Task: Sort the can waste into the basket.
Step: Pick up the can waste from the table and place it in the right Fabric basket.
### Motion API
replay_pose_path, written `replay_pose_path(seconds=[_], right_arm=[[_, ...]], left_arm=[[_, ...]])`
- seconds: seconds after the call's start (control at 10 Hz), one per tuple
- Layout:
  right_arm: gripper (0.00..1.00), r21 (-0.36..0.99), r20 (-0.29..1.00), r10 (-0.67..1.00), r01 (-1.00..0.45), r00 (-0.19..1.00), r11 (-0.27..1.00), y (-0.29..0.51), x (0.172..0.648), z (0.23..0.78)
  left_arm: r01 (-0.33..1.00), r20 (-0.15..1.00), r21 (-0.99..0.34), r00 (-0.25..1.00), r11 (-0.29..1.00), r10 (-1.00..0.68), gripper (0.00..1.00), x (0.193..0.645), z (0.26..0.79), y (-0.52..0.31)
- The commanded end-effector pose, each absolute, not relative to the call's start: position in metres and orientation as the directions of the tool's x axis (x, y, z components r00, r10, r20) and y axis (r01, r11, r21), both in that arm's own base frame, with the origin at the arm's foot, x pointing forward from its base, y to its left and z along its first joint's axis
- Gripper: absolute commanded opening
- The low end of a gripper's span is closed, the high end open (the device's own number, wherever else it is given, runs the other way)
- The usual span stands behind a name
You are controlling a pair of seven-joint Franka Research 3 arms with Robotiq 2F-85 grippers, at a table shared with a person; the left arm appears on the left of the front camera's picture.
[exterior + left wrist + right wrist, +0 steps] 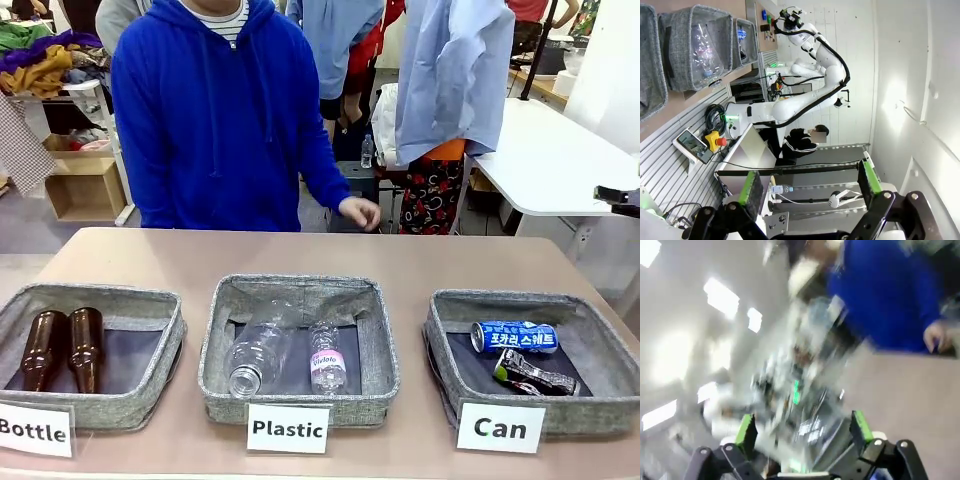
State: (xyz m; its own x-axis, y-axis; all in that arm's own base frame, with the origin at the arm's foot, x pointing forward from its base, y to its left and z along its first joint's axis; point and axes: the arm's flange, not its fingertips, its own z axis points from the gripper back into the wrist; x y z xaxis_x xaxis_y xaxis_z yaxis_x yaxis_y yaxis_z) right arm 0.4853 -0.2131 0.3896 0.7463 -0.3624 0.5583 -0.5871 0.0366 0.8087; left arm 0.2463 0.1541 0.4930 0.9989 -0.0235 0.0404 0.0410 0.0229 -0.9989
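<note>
Cans: blue can (514, 337) and black-and-silver can (535, 373) both lie on their sides inside the "Can" basket (450, 345), lower right of the front view.
Left pincer (810, 187): fingers spread wide, nothing between them, bottom of its wrist view.
Right pincer (804, 429): wide apart too, empty; picture blurred.
Person: blue-sleeved hand (360, 212) at the desk's (400, 262) far edge.

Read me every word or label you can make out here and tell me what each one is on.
"Bottle": white card before the left basket.
"Plastic": white card before the middle basket.
"Can": white card before the right basket.
White Korean lettering on the blue can: too small to read.
Pink bottle label: too small to read.
</note>
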Motion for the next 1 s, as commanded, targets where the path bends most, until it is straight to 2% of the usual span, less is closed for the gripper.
replay_pose_path(seconds=[0.0,0.9], right_arm=[[1.00,0.768,0.623,-0.221,-0.640,0.750,-0.007,-0.2053,0.4749,0.4029],[1.00,0.768,0.623,-0.221,-0.640,0.750,-0.007,-0.2053,0.4749,0.4029]], left_arm=[[0.031,0.031,-0.999,0.999,0.010,-0.018,1.00,0.2460,0.4968,0.1548],[0.031,0.031,-0.999,0.999,0.010,-0.018,1.00,0.2460,0.4968,0.1548]])
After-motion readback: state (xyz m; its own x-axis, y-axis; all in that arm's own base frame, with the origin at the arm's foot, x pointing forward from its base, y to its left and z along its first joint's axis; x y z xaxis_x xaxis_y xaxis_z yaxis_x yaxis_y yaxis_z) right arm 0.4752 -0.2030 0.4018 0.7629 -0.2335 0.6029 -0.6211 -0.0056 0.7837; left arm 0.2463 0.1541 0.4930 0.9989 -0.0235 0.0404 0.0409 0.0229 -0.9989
